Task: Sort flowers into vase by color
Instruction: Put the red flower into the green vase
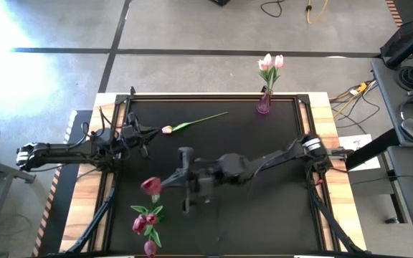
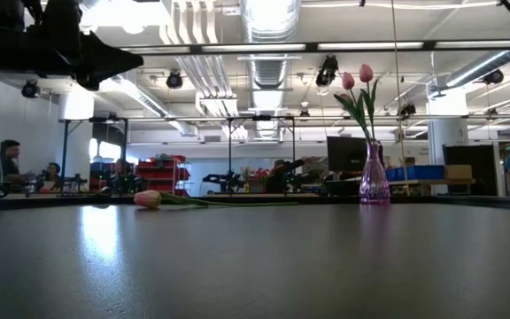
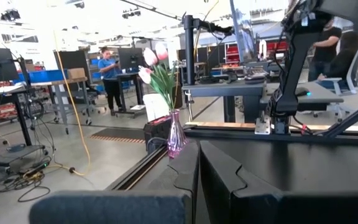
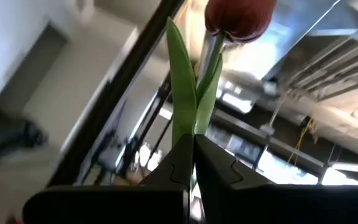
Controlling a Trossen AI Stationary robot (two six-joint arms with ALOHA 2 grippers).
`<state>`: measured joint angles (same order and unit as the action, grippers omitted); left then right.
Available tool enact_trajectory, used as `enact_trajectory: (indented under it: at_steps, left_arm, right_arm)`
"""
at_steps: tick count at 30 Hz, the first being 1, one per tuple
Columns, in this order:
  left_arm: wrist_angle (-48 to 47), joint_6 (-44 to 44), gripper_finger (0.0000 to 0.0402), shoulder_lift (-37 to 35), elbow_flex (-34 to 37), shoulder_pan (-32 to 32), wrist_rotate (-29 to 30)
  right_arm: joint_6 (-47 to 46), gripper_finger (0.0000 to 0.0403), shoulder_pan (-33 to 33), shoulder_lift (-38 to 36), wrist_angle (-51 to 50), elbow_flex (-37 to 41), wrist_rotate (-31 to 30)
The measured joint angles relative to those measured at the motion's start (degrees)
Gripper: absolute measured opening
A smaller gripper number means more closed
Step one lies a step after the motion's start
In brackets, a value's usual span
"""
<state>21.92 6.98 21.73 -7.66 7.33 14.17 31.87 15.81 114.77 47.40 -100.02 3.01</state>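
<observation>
Right gripper (image 4: 191,146), fingers clamped on a magenta tulip (image 4: 238,17), stem rising lengthwise from them; its likely goal, the near-left magenta bunch (image 1: 146,218), lies close beside; left gripper (image 3: 197,180), fingers together, waits at the left edge.

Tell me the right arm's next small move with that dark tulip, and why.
Probably carry it toward the vase of dark flowers at the table's near left edge and lower the stem in. The right gripper is shut on the magenta tulip, and the far pink vase holds only pale heads.
</observation>
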Motion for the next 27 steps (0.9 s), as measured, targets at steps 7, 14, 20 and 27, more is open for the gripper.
enact_trajectory:
  at_steps: [7,14,20,27]
  left_arm:
    - [-1.98,0.17,0.0,-2.93,0.0,0.0,-0.09]
    - [-2.23,0.17,0.0,-4.76,0.0,0.02,-0.12]
    - [-3.26,0.04,0.0,-5.79,0.09,0.0,-0.13]
    - [-4.03,0.04,0.0,-6.6,0.61,0.01,-0.13]
  right_arm:
    - [-10.72,0.0009,-1.98,-5.55,29.88,20.38,1.93]
    - [-18.15,0.0008,-3.73,-0.8,42.64,24.21,1.91]
    - [-20.61,0.0008,-3.82,3.99,42.75,17.58,3.58]
    - [-23.02,0.0008,-3.87,9.54,42.47,12.45,4.61]
